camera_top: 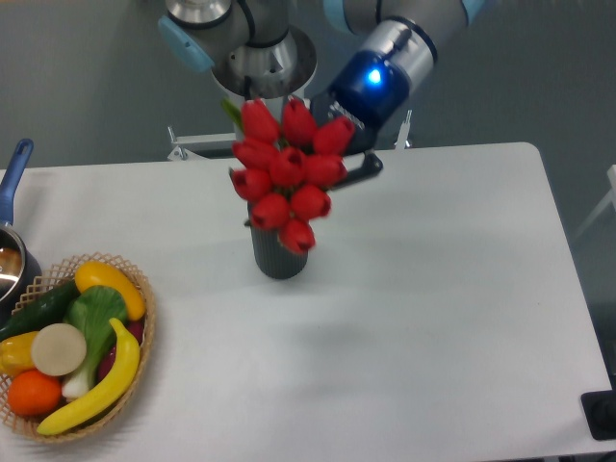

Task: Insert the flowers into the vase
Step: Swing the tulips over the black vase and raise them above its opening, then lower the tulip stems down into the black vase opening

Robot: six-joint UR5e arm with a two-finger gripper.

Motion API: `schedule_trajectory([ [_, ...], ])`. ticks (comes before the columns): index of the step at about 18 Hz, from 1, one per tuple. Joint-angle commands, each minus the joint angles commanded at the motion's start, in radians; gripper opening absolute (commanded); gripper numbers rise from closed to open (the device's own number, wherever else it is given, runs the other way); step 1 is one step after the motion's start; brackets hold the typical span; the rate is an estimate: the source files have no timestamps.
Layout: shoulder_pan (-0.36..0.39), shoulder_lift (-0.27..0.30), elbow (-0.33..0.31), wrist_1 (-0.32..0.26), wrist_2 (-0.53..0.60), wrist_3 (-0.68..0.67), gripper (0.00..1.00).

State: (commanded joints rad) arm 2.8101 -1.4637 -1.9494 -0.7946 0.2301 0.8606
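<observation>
The flowers (289, 173), a tight bunch of red tulip buds with a green leaf at the upper left, hang tilted in the air with the buds facing the camera. They are slightly blurred. The lowest buds overlap the mouth of the vase (279, 258), a dark ribbed cylinder standing upright on the white table (433, 289). My gripper (358, 166) is just behind and to the right of the bunch. Its black fingers are mostly hidden by the buds, and it appears shut on the stems, which are hidden.
A wicker basket (144, 332) of toy fruit and vegetables sits at the front left. A metal pot (10, 265) with a blue handle stands at the left edge. A black object (602, 414) is at the front right corner.
</observation>
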Motion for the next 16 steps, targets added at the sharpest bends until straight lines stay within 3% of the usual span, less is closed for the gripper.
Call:
schedule_trajectory([
  [2,0.026,0.07,-0.077,0.002,-0.029,0.011,0.22],
  [4,0.045,0.098,-0.112,0.002,-0.031,0.034,0.22],
  [16,0.1,0.158,-0.223,0.003,-0.041,0.08,0.22],
])
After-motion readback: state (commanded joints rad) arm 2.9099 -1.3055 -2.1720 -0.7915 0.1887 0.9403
